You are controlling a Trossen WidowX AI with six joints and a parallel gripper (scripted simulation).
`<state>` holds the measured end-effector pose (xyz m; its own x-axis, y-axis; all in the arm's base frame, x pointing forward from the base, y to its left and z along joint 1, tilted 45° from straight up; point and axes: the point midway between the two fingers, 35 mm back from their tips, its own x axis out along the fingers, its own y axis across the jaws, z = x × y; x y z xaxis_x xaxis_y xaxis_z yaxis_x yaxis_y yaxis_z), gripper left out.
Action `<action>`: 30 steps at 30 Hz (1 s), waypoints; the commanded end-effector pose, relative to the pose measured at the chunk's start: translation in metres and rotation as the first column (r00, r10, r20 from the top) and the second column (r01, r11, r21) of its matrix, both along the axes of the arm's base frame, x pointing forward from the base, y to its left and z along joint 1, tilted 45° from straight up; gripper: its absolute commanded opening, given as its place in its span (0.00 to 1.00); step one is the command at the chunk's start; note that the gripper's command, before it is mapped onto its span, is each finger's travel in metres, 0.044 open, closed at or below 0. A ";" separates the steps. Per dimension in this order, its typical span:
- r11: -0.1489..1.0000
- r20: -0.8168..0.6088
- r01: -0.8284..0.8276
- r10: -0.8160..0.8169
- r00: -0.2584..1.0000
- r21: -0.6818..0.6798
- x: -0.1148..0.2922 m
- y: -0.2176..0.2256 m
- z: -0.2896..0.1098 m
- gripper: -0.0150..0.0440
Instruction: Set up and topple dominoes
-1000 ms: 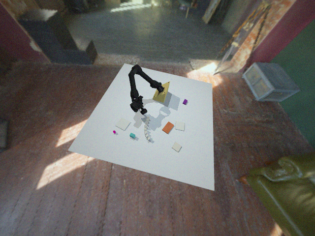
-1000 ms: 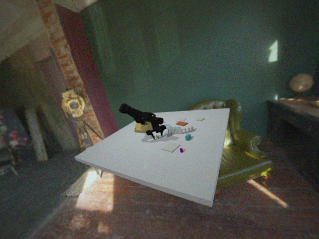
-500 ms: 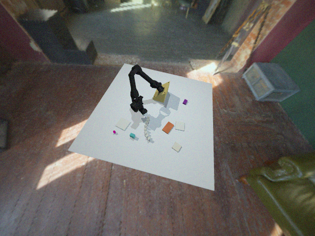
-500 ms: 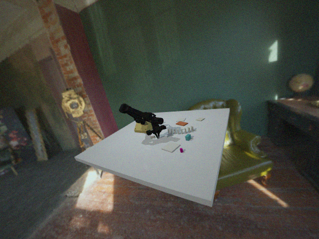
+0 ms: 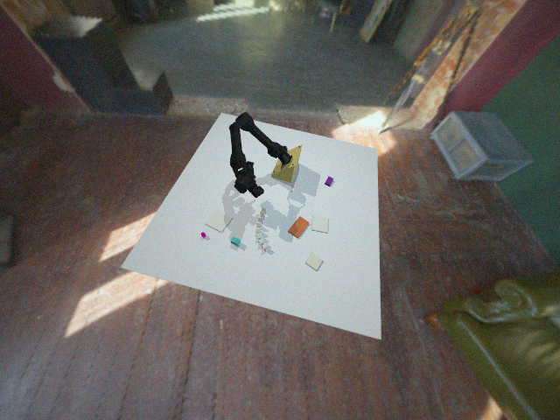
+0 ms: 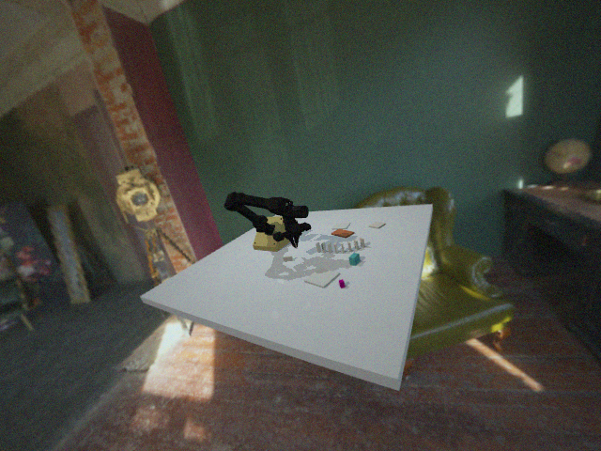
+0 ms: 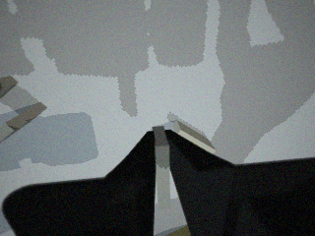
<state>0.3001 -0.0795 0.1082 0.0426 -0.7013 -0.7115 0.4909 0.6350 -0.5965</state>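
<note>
Sunlight is falling across a white table (image 5: 343,298) where everything is sitting, largest first: the black arm (image 5: 253,130) is folding down from its tan base (image 5: 283,173) toward seven o'clock. Near the middle, the row of standing dominoes (image 5: 261,229) is running from twelve toward six o'clock, with an orange tile (image 5: 298,227) lying at its three o'clock and a cream tile (image 5: 218,221) at its nine. A teal block (image 5: 234,241) is resting just beside the row's near end. Low over the table at the row's far end, the gripper (image 7: 162,140) is clamping a pale domino (image 7: 160,162), with another domino (image 7: 191,134) lying on the table below the fingertips.
</note>
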 end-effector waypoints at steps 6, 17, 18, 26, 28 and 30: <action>1.000 0.023 0.004 -0.004 1.000 -0.001 -0.006 0.058 0.061 0.29; 0.977 -0.186 -0.212 0.209 0.960 0.005 0.043 0.049 0.081 0.29; 0.968 -0.223 -0.250 0.246 0.943 0.010 0.051 0.047 0.084 0.29; 0.910 -0.383 -0.411 0.397 0.834 0.050 0.086 0.033 0.096 0.29; 0.910 -0.383 -0.411 0.397 0.834 0.050 0.086 0.033 0.096 0.29; 0.910 -0.383 -0.411 0.397 0.834 0.050 0.086 0.033 0.096 0.29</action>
<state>0.3815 -0.0463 0.2031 0.0607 -0.7009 -0.7107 -0.0414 0.7096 -0.7033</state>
